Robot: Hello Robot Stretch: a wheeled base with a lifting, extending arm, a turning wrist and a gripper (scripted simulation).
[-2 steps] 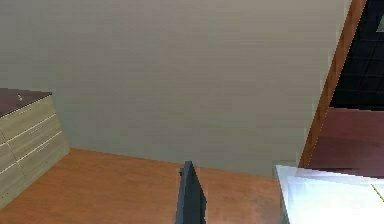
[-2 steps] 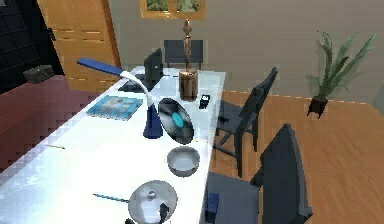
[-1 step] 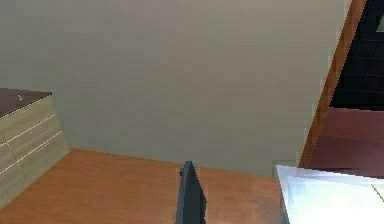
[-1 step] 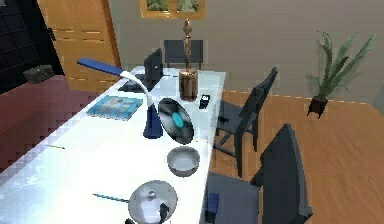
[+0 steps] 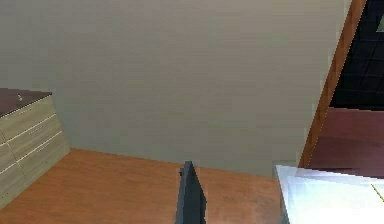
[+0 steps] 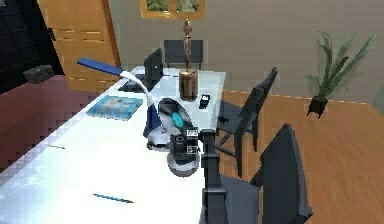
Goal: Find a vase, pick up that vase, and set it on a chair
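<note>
My arm (image 6: 214, 185) rises from the bottom edge over a long white table (image 6: 60, 165). At its far end the gripper (image 6: 163, 124) sits by a dark rounded shape with a teal patch (image 6: 174, 113) lying at the tabletop, so I cannot tell whether it holds anything. A tall brown and gold statue-like piece (image 6: 187, 58) stands near the table's far end. Dark chairs (image 6: 252, 108) (image 6: 290, 172) line the table's right side, and another (image 6: 181, 48) stands at its far end. A dark chair back (image 5: 189, 195) shows low in the forward view.
On the table are a white desk lamp with a blue head (image 6: 128, 78), a blue book (image 6: 115, 106) and a small dark device (image 6: 204, 100). A potted plant (image 6: 330, 62) and a wooden door (image 6: 82, 38) stand beyond. Ahead are a bare wall, a pale dresser (image 5: 25, 140) and a doorway (image 5: 355, 70).
</note>
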